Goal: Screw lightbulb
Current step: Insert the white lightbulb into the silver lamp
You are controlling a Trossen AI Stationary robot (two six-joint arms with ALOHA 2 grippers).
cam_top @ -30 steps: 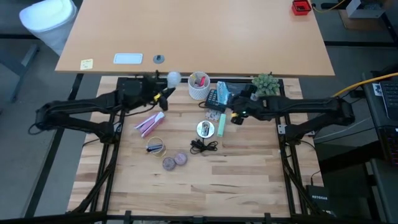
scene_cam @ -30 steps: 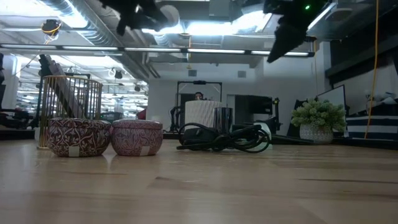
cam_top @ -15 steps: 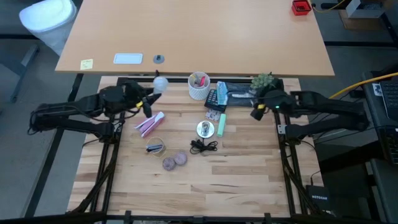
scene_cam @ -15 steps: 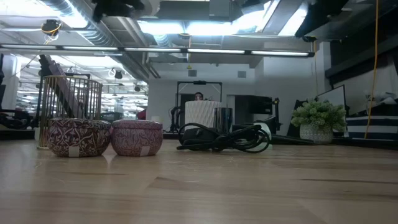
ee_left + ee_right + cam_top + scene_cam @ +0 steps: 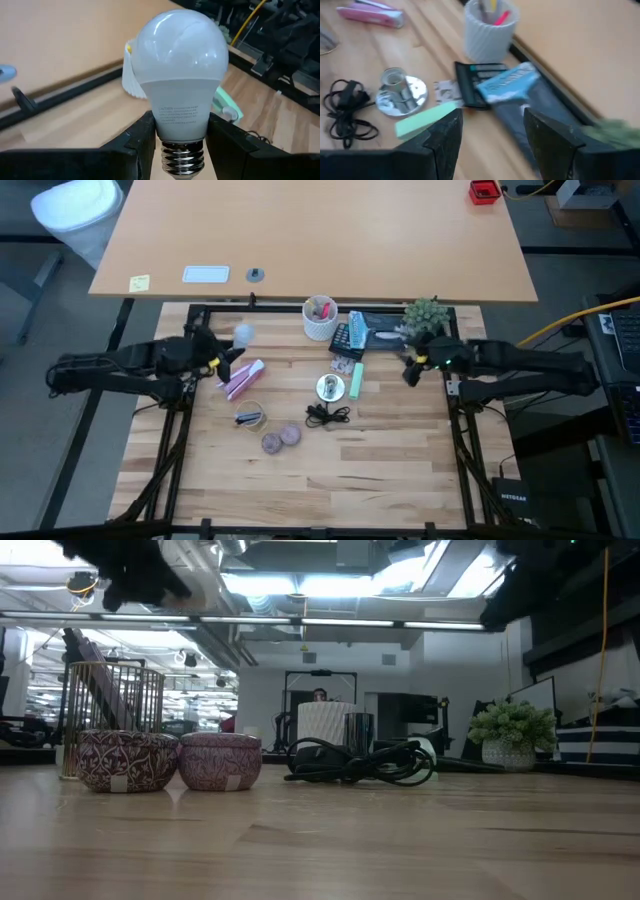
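Observation:
The lightbulb (image 5: 177, 75), white with a silvery screw base (image 5: 183, 156), is held in my left gripper (image 5: 228, 352) above the table's far left part; it also shows in the high view (image 5: 243, 334). A silvery lamp socket (image 5: 330, 387) stands upright on the table's middle and shows in the right wrist view (image 5: 400, 95). My right gripper (image 5: 408, 370) is open and empty, to the right of the socket, above the table. My left gripper pinches the bulb's white neck (image 5: 182, 117), just above the screw base, between its two fingers (image 5: 142, 137). The bulb points away from the wrist, its glass dome foremost, and is lifted clear of the table.
Around the socket lie a green bar (image 5: 355, 383), a black coiled cable (image 5: 325, 414), two purple tins (image 5: 280, 439), a pink package (image 5: 240, 378) and a round wire basket. A white pen cup (image 5: 320, 318), a calculator (image 5: 343, 338) and a potted plant (image 5: 428, 313) stand at the far edge.
My left gripper has carried the bulb toward the table's left edge and somewhat toward its near edge, still clear of the table. My right gripper has drawn back toward the table's right edge, away from the socket.

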